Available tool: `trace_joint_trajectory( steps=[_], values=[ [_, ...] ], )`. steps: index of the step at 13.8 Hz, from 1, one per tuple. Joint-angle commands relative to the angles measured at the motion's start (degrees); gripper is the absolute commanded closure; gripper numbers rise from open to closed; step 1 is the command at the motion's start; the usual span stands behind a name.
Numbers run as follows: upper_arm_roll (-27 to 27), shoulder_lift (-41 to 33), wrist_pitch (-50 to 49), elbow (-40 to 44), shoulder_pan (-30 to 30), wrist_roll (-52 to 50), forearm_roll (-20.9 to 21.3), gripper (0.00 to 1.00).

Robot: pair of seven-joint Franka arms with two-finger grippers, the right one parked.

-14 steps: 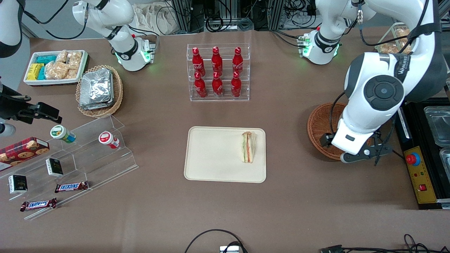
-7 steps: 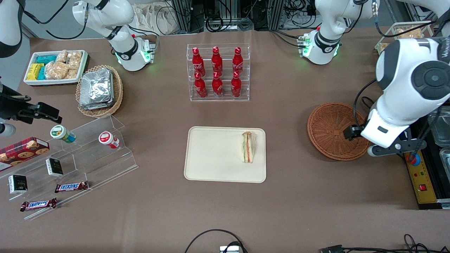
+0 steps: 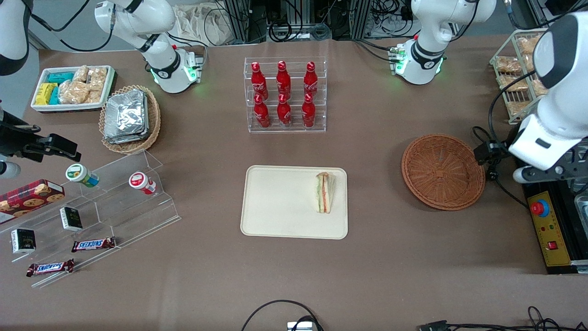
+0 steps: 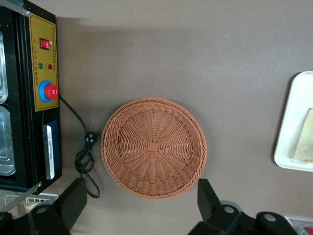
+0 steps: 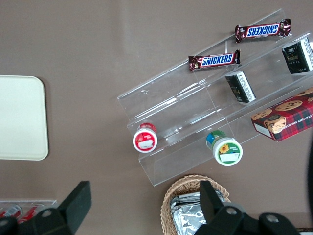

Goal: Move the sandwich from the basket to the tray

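The gripper (image 4: 142, 203) hangs high above the table at the working arm's end, over the edge of the basket (image 3: 443, 171) and the black control box (image 3: 553, 230) with its red button (image 3: 539, 208). Its two fingers (image 4: 209, 198) stand wide apart with nothing between them; in the left wrist view the whole basket (image 4: 153, 148) shows in the gap below, well under the fingertips and not touched by them.

The basket has nothing in it; its woven floor is bare. Beside it, under the gripper's one finger, a black cable (image 4: 86, 147) lies coiled on the table and runs to the control box.

The sandwich (image 3: 324, 192) is well away from the gripper, toward the middle of the table. It lies on the tray (image 3: 275, 202), close to the rim that faces the basket, with its striped filling edge turned up to the front camera. In the left wrist view only a pale corner of it (image 4: 304, 144) shows on the tray's end (image 4: 291, 122), and the filling probably cannot be made out there.

Farther from the front camera than the tray stands a clear rack of red bottles (image 3: 285, 95). Close by the arm, a wire basket of bagged snacks (image 3: 517, 76) sits at the table's corner.
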Motion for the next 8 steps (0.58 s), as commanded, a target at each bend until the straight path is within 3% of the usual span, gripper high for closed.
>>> trace_joint_trajectory(
  steps=[1, 4, 8],
  values=[
    [-6.54, -4.19, -2.54, -1.55, 6.04, 1.53, -0.79, 0.00],
    [-9.18, -7.96, -3.16, -2.86, 10.08, 3.55, -3.85, 0.00],
    [-11.92, -10.61, -4.13, -3.75, 13.26, 4.08, -4.22, 0.00]
  ],
)
